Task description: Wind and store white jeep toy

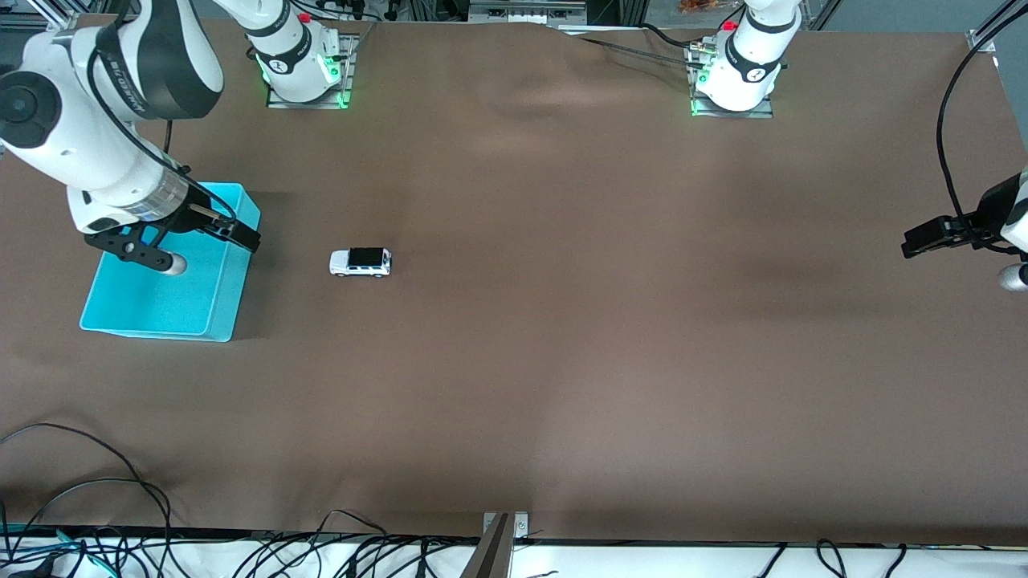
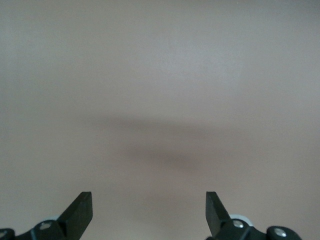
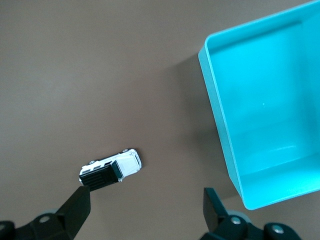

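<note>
White jeep toy (image 1: 361,262) sits on its wheels on the brown counter (image 1: 562,321), beside the cyan bin (image 1: 217,321) on the side toward the left arm's end, clear of the bin wall. Bin looks empty in the right wrist view. Winding and storing both not yet done

Right gripper (image 1: 210,245) hangs over the bin's rim, jaws wide apart, nothing between them. The right wrist view shows the jeep (image 3: 110,169) close to one fingertip, untouched, with the bin (image 3: 220,125) just beside

Left gripper (image 1: 960,241) hangs over the counter at the left arm's end, well apart from the toy, jaws spread and empty; this arm waits. Its wrist view shows only bare counter between the fingertips (image 2: 80,210)

Handling, as a judgement: the toy looks light and rigid, hard plastic or die-cast shell, probably smooth and a bit slippery, and free to roll on its wheels if nudged end-on. Best hold is across the body, fingers on the two long flanks between the wheel arches, low enough not to slide off the black roof. Small target, so a near-miss could shove it away. Winding likely means pressing down and dragging it backward, so the grip must leave the wheels on the counter
</note>
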Controlling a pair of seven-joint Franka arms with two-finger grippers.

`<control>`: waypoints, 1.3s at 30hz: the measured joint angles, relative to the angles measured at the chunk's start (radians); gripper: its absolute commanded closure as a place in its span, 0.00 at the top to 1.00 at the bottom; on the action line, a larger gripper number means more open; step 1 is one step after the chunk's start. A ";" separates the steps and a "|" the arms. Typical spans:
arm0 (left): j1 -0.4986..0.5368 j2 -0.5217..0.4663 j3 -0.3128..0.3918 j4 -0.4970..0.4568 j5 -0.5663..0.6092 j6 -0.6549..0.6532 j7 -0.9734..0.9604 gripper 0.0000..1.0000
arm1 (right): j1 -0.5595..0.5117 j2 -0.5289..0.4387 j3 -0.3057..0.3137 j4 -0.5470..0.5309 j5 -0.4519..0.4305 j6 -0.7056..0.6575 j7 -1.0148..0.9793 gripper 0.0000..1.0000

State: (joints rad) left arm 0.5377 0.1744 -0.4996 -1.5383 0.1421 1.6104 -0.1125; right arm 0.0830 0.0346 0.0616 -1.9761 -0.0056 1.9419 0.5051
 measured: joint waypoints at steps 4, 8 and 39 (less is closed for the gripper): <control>0.000 0.000 0.000 0.000 0.000 0.000 0.000 1.00 | 0.000 -0.005 0.001 -0.059 0.000 0.023 0.020 1.00; 0.001 0.000 0.000 0.000 0.000 0.000 0.000 1.00 | 0.000 -0.006 0.003 -0.120 0.000 0.088 0.083 1.00; 0.001 0.000 0.000 0.000 0.000 0.000 0.000 1.00 | 0.097 0.045 0.068 -0.388 0.042 0.490 0.773 1.00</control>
State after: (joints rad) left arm 0.5392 0.1744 -0.4995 -1.5383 0.1421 1.6102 -0.1124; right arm 0.1796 0.0794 0.1295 -2.3643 0.0364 2.4322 1.2781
